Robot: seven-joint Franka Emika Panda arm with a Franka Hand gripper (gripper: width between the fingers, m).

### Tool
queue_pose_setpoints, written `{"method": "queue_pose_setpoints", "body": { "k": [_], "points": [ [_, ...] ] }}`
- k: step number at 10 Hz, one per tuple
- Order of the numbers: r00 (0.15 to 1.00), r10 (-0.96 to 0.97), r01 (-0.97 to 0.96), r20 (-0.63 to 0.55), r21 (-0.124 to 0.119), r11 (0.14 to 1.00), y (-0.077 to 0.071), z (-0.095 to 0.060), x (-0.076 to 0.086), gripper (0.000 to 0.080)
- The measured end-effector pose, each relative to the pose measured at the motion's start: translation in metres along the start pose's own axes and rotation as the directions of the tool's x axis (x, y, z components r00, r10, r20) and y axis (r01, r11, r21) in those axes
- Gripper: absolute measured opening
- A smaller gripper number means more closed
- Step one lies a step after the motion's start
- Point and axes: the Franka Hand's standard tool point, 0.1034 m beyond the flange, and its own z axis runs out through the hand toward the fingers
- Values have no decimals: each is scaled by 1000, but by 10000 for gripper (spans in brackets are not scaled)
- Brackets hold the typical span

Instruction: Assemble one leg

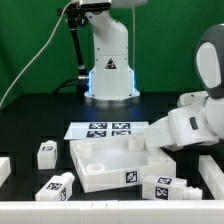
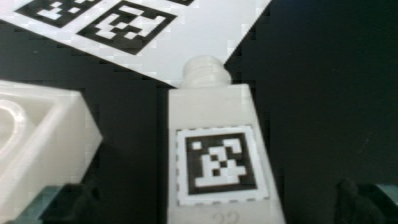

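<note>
Small chunky white tagged plastic leg (image 2: 217,140) lying on black worktop (image 2: 329,90), between dark fingers (image 2: 63,205) of wide-open, empty hand (image 2: 214,205), white raised-rim tray (image 2: 36,125) just beside, marker board (image 2: 125,25) past its tip, similar legs (image 1: 57,187) along worktop's camera-side edge.

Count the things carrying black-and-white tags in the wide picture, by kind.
Legs: 3
Square tray-like part: 1
Marker board: 1
Total: 5, though the arm may hide more.
</note>
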Motion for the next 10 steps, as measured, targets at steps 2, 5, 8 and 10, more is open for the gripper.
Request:
{"method": "queue_pose_setpoints", "body": {
  "k": [2,5,8,10],
  "points": [
    [1000,-2,2,-1,1,1000,0,2,0,649],
    [1000,-2,2,-1,1,1000,0,2,0,457],
    [1000,-3,3,-1,0,1000,0,2,0,282],
    [1000,-7,7,-1,2,1000,0,-2,-4,282]
  ]
}}
